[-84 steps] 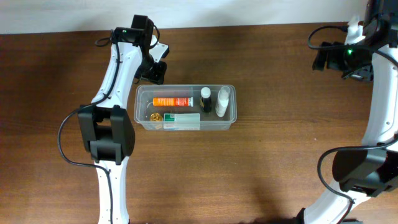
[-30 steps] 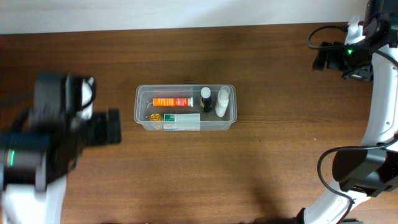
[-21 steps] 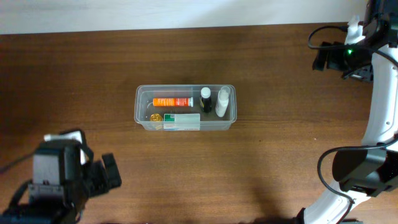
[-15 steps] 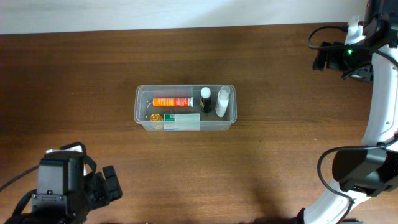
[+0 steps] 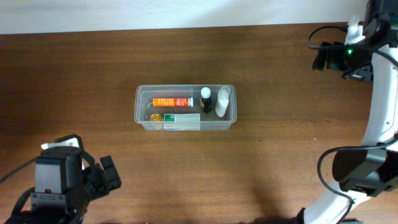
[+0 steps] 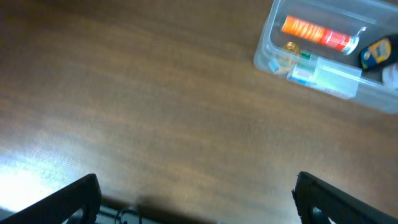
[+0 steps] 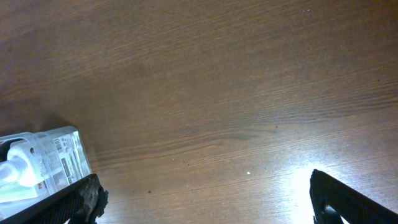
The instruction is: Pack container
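Container (image 5: 211,127) stands well apart from left claw (image 6: 196,180) and right claw (image 7: 204,180), both spread.

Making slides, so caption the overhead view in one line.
Clear container holds orange tube, white-capped black bottle, white bottle, carton; left gripper and right gripper open, far off.

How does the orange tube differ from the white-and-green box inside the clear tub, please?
The orange tube is round with a white cap; the white-and-green box is flat-sided. In the overhead view, the tube lies by the upper long wall of the clear tub, the box by the lower one. Both lie lengthwise inside it.
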`<state>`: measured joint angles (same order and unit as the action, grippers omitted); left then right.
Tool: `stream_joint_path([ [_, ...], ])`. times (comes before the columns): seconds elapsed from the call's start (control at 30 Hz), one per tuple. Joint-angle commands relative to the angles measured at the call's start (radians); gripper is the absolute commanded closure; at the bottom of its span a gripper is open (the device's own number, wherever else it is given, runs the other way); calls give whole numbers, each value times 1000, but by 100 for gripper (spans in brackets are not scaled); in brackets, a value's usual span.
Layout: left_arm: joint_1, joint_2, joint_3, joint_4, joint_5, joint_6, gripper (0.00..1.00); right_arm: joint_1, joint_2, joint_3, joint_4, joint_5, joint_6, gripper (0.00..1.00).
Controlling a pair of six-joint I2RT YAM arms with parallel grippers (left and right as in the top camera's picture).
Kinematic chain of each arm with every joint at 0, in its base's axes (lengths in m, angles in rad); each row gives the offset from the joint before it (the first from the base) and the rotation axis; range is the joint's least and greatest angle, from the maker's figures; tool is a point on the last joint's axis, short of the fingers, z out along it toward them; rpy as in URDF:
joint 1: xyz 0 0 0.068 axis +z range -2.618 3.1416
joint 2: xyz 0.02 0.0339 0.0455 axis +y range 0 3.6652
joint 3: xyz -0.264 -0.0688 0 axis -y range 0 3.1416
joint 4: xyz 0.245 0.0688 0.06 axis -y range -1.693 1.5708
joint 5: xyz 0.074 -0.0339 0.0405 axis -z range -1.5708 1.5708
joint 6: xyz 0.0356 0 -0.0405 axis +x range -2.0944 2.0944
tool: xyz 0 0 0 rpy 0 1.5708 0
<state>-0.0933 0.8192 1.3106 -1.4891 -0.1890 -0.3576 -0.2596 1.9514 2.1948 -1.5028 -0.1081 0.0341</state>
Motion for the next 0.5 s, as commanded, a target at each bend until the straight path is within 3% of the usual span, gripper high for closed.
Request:
stream_joint_path([
  [0.0, 2, -5, -46, 62, -18, -8, 1, -3, -7, 15, 0, 9, 4, 2],
  [0.17, 2, -37, -226, 252, -21, 65, 1, -3, -7, 15, 0, 9, 4, 2],
  [0.47, 2, -225, -684, 829, -16, 216, 1, -3, -7, 15, 0, 9, 4, 2],
])
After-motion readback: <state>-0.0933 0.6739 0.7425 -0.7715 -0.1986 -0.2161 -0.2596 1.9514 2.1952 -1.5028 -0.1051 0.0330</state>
